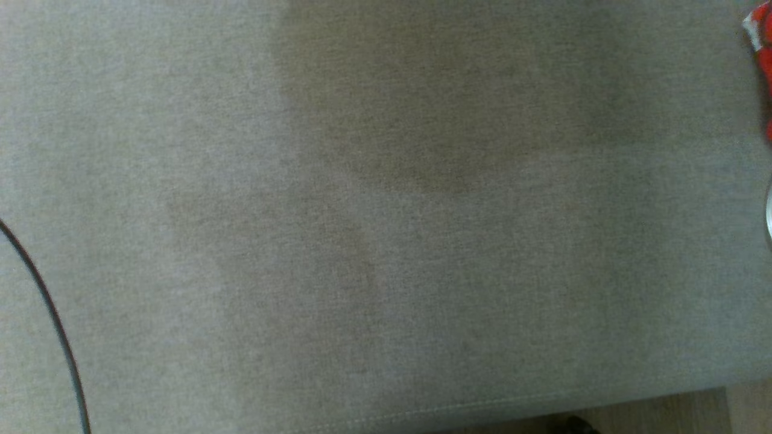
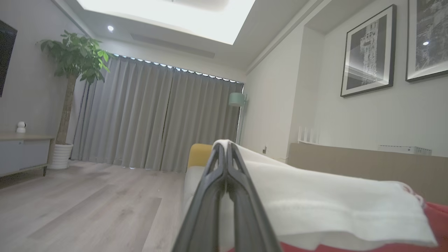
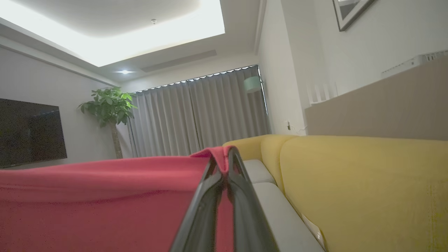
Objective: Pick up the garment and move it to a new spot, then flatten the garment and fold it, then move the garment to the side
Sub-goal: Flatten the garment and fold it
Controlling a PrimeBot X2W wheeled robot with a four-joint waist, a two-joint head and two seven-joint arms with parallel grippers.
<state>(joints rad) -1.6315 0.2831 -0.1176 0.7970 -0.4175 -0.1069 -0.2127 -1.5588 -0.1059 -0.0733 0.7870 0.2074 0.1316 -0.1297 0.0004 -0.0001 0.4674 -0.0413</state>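
The left jaws are pinching shut on a white edge of the red-and-white garment, with cloth draping away to their right. The right jaws are clamping its red fabric, which is spreading to their left. Both arms seem to be holding it raised, fingers pointing across the room and tipping slightly upward. Carrying it well is calling for matched travel and a taut span before lowering onto the grey sofa seat.

The left gripper had two long, dark grey fingers, tapering up from bottom centre. The right gripper had matching fingers, smooth and faintly glossy.
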